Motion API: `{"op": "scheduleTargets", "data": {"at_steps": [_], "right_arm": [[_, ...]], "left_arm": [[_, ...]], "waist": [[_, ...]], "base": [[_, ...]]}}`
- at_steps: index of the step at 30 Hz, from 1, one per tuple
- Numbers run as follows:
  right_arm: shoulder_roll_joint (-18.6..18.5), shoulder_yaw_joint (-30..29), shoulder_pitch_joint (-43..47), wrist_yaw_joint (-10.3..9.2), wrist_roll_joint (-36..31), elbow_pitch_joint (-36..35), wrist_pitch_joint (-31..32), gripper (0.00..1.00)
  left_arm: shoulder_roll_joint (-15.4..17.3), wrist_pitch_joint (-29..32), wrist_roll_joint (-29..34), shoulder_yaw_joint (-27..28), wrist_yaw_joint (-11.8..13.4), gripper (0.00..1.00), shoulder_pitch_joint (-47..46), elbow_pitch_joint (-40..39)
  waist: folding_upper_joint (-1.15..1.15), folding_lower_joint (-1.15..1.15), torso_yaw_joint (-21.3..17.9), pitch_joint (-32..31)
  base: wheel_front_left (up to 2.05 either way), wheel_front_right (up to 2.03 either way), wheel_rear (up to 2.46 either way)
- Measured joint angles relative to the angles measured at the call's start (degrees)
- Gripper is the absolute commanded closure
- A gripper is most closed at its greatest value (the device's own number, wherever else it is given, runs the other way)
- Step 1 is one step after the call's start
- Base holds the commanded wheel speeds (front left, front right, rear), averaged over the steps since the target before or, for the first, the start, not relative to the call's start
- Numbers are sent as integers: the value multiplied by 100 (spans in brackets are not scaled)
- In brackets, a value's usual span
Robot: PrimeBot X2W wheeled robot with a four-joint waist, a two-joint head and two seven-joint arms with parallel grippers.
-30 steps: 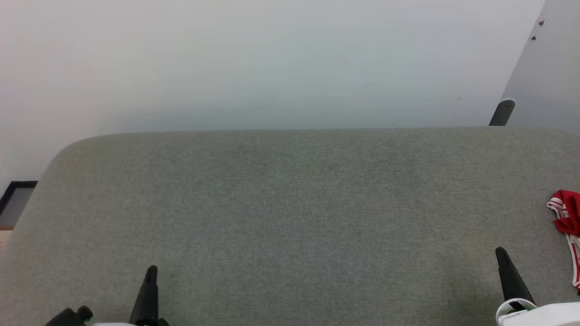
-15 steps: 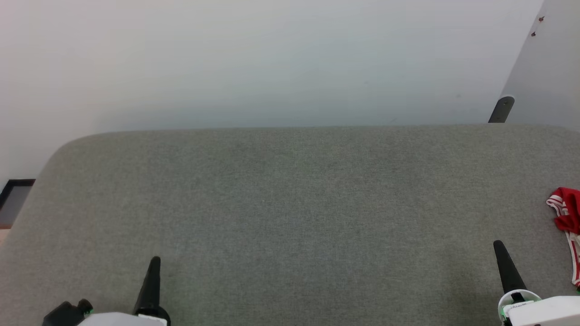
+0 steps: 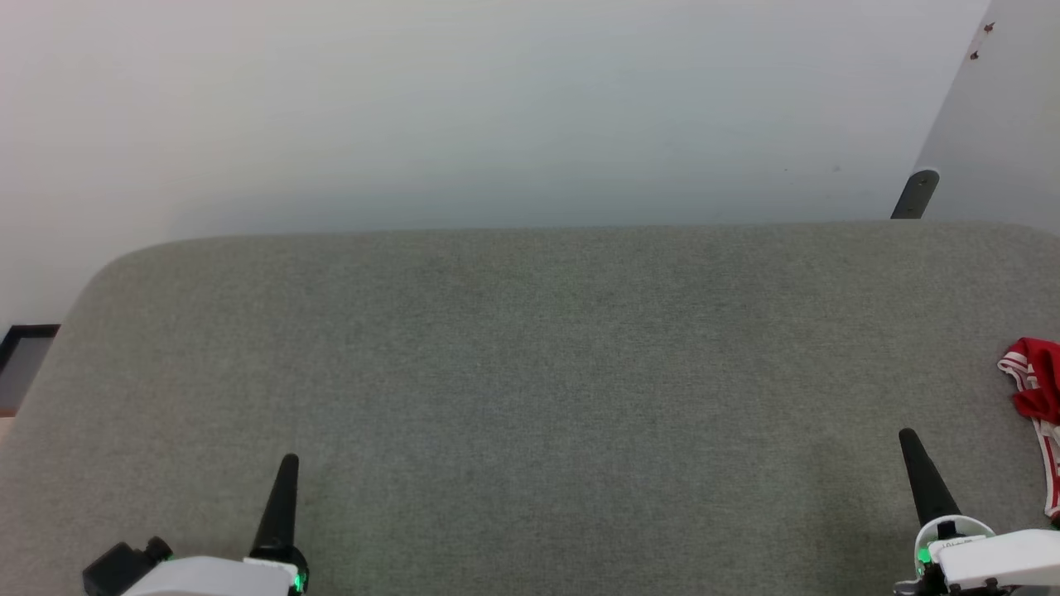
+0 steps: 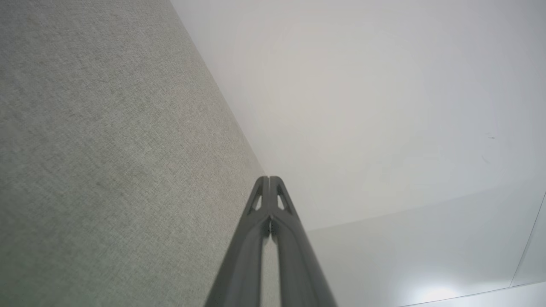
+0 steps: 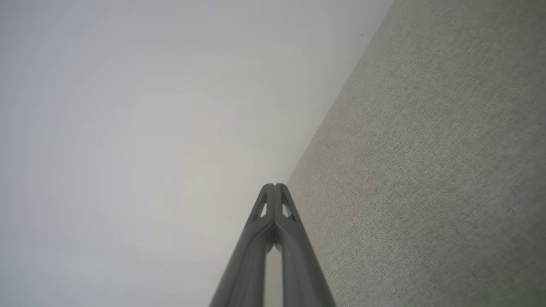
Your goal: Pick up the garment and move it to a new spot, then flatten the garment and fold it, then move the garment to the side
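Observation:
The garment [image 3: 1040, 389], red with red-and-white striped trim, lies crumpled at the right edge of the head view, partly cut off by the frame. It rests on the grey fabric table [image 3: 530, 372]. My right gripper [image 3: 909, 437] is shut and empty, low at the right, a short way left of the garment. My left gripper [image 3: 288, 462] is shut and empty at the lower left, far from the garment. In the left wrist view the left gripper [image 4: 269, 179] has its fingers pressed together; the right gripper [image 5: 274, 186] looks the same in the right wrist view.
The grey table's [image 4: 106, 149] far edge runs across the head view with a pale wall behind. A dark bracket [image 3: 915, 194] on a grey panel stands at the back right. A dark frame [image 3: 21, 352] sits beyond the table's left corner.
The head view has shifted slightly, so the table and garment sit higher in the picture. Both grippers show a little further up. Nothing was grasped or released.

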Motion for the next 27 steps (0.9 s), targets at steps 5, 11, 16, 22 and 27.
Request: {"op": "scheduleTargets", "data": {"at_steps": [5, 11, 16, 22, 27], "right_arm": [[11, -10, -63, 0, 241, 51, 46, 100], [20, -21, -98, 0, 499, 105, 74, 100], [32, -27, -179, -1, 749, 146, 103, 100], [38, -36, -234, -1, 1020, 199, 144, 100], [45, -44, -292, -2, 1193, 244, 162, 100]], "left_arm": [[-12, 59, -238, 14, 0, 100, -80, 19], [-31, 142, -511, 30, 0, 100, -147, 46], [-44, 203, -737, 42, 0, 100, -201, 74], [-60, 276, -998, 56, 0, 100, -283, 102], [-76, 343, -1191, 66, 0, 100, -325, 127]], "waist": [[0, 0, -8, 18], [0, 0, -18, 40], [0, 0, -26, 58], [0, 0, -36, 79], [0, 0, -44, 97]], "base": [[0, 0, 0], [0, 0, 0], [0, 0, 0], [0, 0, 0], [0, 0, 0]]}}
